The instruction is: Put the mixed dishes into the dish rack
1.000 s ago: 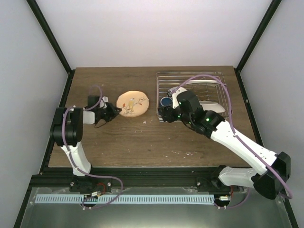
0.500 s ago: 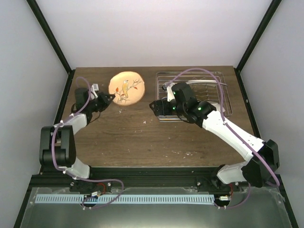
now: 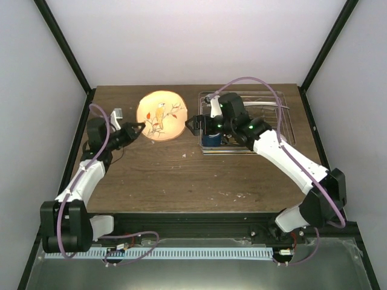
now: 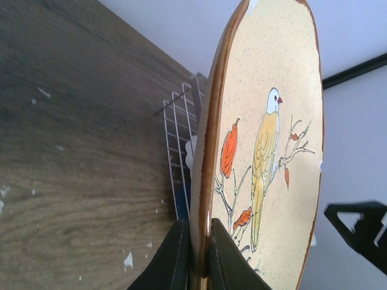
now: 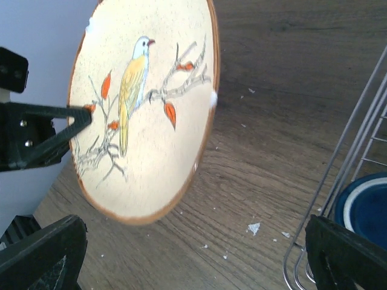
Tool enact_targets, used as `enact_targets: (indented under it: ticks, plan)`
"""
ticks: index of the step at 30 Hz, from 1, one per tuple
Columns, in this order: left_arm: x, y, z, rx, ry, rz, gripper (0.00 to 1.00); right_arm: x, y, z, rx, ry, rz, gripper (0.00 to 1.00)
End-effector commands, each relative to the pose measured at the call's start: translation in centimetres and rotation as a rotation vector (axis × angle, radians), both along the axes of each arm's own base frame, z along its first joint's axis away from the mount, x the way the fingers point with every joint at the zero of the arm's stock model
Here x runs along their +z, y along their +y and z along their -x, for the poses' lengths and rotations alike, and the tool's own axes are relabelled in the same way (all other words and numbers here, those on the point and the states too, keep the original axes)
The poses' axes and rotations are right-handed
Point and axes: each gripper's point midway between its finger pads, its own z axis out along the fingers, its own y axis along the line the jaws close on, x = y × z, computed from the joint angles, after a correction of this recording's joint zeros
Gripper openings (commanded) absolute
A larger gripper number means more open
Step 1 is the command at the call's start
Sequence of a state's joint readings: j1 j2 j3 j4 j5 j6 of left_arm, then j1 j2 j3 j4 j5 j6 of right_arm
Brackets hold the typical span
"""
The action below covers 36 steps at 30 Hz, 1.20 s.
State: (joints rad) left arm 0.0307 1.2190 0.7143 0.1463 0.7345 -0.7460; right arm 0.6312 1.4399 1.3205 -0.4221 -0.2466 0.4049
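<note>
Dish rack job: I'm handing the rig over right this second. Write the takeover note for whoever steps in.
Left gripper: jaws shut on the rim of the round bird plate, held on edge above the table, left of the dish rack.
Right gripper: jaws open, facing the plate, not touching it.
Done: dark blue mug sits in the rack's near left corner.
Unclear: bowl and rectangular plate; the right arm hides much of the rack.
Left: get the bird plate into the rack, probably by passing it to the open gripper.
</note>
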Motion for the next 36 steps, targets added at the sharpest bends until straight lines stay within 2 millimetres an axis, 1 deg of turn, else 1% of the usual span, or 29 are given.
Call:
enact_targets:
  ticks: [1,3,7,12,16,19,21,22,24,25,27,29,33,36]
  plan:
    - [2.9,-1.8,2.2,-0.082,-0.123,0.003,0.0,2.0,1.4,-0.7,0.044,-0.021,-0.062,1.0]
    - [2.8,-2.3,2.9,-0.095,-0.125,0.002,0.0,1.8,1.8,-0.7,0.063,-0.02,-0.076,1.0]
    - [2.8,-3.3,4.2,-0.128,-0.127,0.001,0.0,0.6,2.4,-0.7,0.088,0.001,-0.081,1.0]
    - [3.1,-4.7,5.8,-0.165,-0.135,0.01,0.0,-1.6,2.2,-1.5,0.068,0.016,-0.019,1.0]
    - [3.6,-4.8,6.4,-0.166,-0.147,0.02,0.0,-2.4,2.2,-1.5,0.075,0.017,-0.008,0.99]
    - [3.9,-4.8,6.6,-0.173,-0.151,0.02,0.0,-2.4,2.8,-1.2,0.111,0.017,-0.026,0.95]
    - [3.8,-4.9,6.7,-0.174,-0.152,0.019,0.0,-2.3,3.3,-0.7,0.152,0.017,-0.048,0.89]
    - [3.6,-4.8,6.8,-0.172,-0.149,0.018,0.0,-2.1,3.6,-0.5,0.175,0.017,-0.059,0.84]
    - [3.3,-4.8,6.7,-0.171,-0.149,0.013,0.0,-1.8,4.3,0.1,0.23,0.014,-0.086,0.69]
    - [3.2,-4.8,6.7,-0.168,-0.148,0.011,0.0,-1.6,4.6,0.4,0.256,0.01,-0.096,0.64]
    - [3.3,-4.8,6.6,-0.166,-0.156,0.005,0.0,-1.2,5.0,0.9,0.296,0.005,-0.127,0.57]
    - [3.4,-4.8,6.5,-0.17,-0.162,-0.001,0.0,-1.1,5.6,1.5,0.34,0.011,-0.159,0.52]
    - [3.5,-5.0,6.3,-0.178,-0.165,0.0,0.0,-0.9,6.4,2.2,0.404,0.025,-0.2,0.35]
    - [3.4,-5.1,6.3,-0.183,-0.161,0.007,0.0,-0.7,6.7,2.4,0.425,0.021,-0.216,0.25]
